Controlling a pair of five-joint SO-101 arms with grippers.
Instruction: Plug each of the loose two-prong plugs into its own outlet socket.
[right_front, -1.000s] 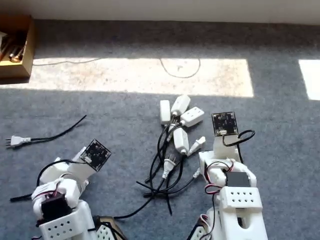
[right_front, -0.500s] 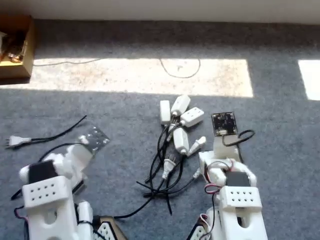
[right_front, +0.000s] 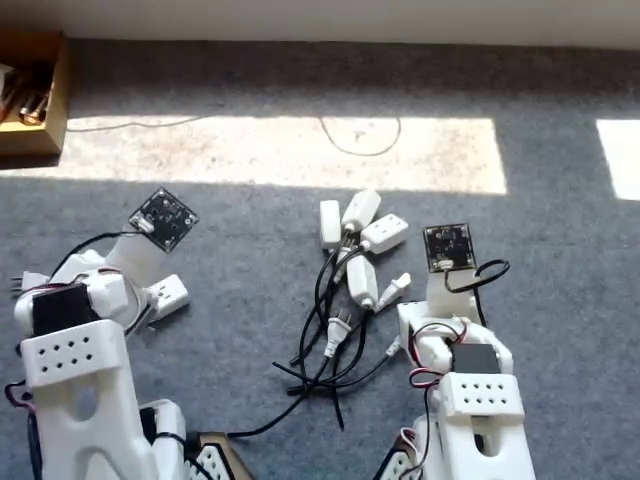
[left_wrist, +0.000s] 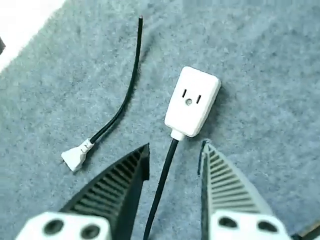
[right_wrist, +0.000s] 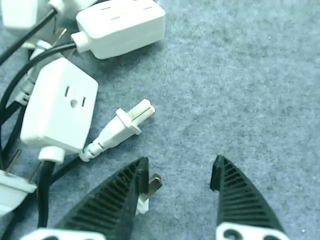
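The left tool (left_wrist: 173, 152) stands open and empty, a finger on either side of the black cord (left_wrist: 161, 187) of a white outlet socket (left_wrist: 192, 102) lying face up on the carpet (left_wrist: 260, 45), with a loose plug (left_wrist: 75, 159) nearby. The right tool (right_wrist: 179, 167) is also partly open and empty, near a white two-prong plug (right_wrist: 125, 125) beside another socket (right_wrist: 60, 107) in the mid-carpet tangle.

socket (left_wrist: 192, 101) near loose plug (left_wrist: 75, 159) | socket cluster (right_front: 358, 245) centre of carpet (right_front: 560, 250) | box (right_front: 35, 95) far-left corner
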